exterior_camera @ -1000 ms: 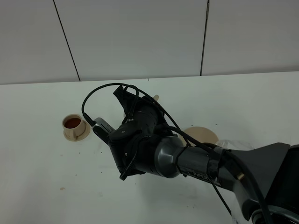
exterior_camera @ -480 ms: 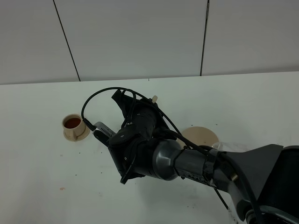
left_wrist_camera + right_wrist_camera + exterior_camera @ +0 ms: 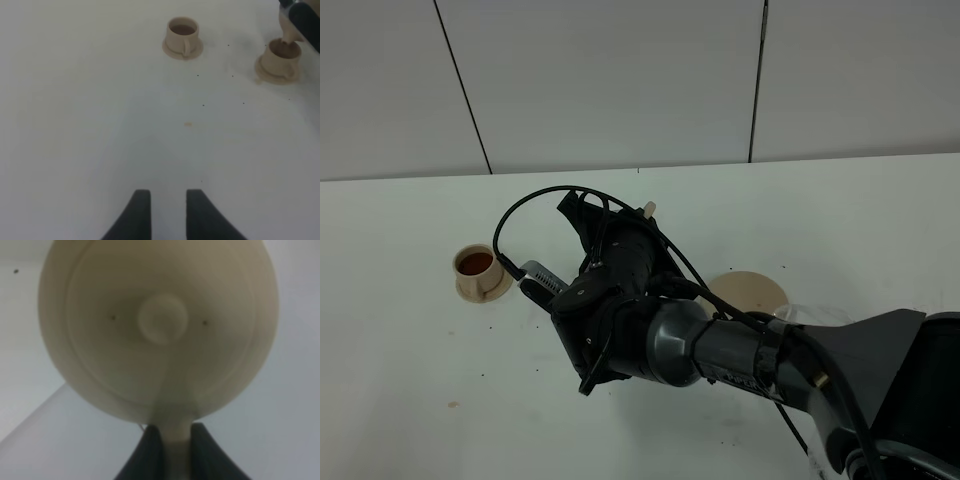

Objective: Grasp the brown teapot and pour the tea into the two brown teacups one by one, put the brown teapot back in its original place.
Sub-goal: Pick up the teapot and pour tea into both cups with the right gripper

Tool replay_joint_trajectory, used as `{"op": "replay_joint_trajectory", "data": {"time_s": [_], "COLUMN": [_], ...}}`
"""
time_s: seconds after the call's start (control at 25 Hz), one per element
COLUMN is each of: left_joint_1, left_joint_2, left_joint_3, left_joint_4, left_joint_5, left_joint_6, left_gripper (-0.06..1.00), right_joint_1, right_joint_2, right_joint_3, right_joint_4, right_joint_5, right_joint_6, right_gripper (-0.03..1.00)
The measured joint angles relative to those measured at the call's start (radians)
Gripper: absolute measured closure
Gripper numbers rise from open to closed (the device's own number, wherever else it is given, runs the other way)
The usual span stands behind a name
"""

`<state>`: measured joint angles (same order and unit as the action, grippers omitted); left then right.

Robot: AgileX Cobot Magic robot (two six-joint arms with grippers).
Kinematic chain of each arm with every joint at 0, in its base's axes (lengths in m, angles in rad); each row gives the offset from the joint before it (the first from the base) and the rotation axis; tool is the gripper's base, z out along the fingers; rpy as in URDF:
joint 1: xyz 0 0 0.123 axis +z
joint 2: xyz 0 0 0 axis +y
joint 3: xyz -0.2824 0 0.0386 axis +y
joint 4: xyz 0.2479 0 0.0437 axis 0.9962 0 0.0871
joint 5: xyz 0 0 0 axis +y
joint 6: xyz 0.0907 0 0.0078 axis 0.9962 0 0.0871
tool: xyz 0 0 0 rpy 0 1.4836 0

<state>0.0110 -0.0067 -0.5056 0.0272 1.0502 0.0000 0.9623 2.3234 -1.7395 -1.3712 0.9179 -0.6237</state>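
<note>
Pour from where the teapot (image 3: 160, 340) hangs now: lifted off the wide saucer (image 3: 750, 290), carried away from it toward the cups, and tipped spout-down over the cup nearer that saucer (image 3: 281, 54). Trust the grip as it stands, with the right gripper (image 3: 175, 432) pinched shut on the loop handle just behind the lid (image 3: 162, 319). Centre the spout (image 3: 286, 30) over the mouth of the nearer cup, low above the rim; cannot tell from here whether it already touches. Tilt by rolling the wrist only, slowly, so nothing spills onto the little saucer (image 3: 264, 71) beneath or onto the table (image 3: 75, 100). Judge the fill by the brownish surface showing inside, and aim for roughly the level in the farther cup (image 3: 477, 268), well away from the wide saucer and already holding dark tea. Stop short of the brim, then roll back upright before travelling, to avoid a trailing drip. Mind the lid: nothing holds it, so probably apt to slide at a steep tilt. Leave the left gripper (image 3: 165, 210) high over bare table, far from the wide saucer, jaws a little apart and gripping nothing. Plan to finish by setting the teapot down centred on the wide saucer, bare at present.
</note>
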Motion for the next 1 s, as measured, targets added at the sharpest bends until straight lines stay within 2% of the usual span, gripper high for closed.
{"op": "replay_joint_trajectory", "data": {"time_s": [1.0], "left_joint_1": [0.0], "left_joint_2": [0.0], "left_joint_3": [0.0], "left_joint_4": [0.0], "left_joint_5": [0.0], "left_joint_6": [0.0], "left_gripper": [0.7], "right_joint_1": [0.02], "right_joint_2": [0.0], "right_joint_3": [0.0], "right_joint_4": [-0.044], "right_joint_5": [0.035], "right_joint_6": [-0.015], "right_gripper": [0.87]}}
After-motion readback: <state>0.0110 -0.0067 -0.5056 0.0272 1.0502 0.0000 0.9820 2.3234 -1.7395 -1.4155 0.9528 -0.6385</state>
